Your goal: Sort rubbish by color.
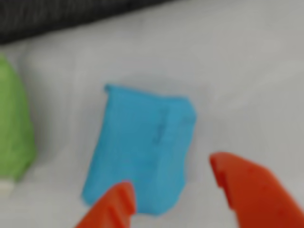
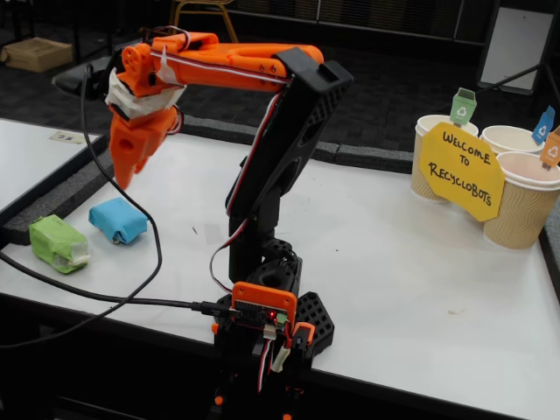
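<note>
The white table [image 2: 420, 262] takes up most of the room here, with the orange-and-black arm [image 2: 280, 149] bolted at its near edge and reaching out to the left in the fixed view. Over on the far right stand three beige paper cups [image 2: 525, 206] with little coloured tags, partly covered by a yellow "Welcome to Recyclobots" sign [image 2: 461, 171].

Down at the left end lie two lumps of rubbish. The light blue lump [image 2: 117, 220] is a squarish, crumpled packet, flat on the table. Just beside it, nearer the edge, sits the light green lump [image 2: 58, 243], boxier, with a pale strip at one end; the wrist view cuts it off at the left.

The gripper [image 1: 173, 187] hangs above the blue lump, fingers spread wide, holding and touching nothing. The wrist view is blurred, so the blue paper's creases are hard to make out.
</note>
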Action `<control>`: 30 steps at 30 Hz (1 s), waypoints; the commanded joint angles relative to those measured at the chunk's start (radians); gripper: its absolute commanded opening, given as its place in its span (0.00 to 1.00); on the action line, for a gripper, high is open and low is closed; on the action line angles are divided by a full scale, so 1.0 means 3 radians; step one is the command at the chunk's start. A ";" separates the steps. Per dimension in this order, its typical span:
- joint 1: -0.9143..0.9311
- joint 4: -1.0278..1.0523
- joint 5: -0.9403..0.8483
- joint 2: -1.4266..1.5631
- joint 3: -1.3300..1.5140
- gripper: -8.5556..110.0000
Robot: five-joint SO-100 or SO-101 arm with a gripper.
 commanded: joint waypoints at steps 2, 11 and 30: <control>-0.0343 -0.0020 0.0118 0.0066 -0.0261 0.18; -0.0557 -0.0097 0.0307 0.0072 -0.0332 0.20; -0.0424 -0.0823 0.0951 0.0066 0.0210 0.21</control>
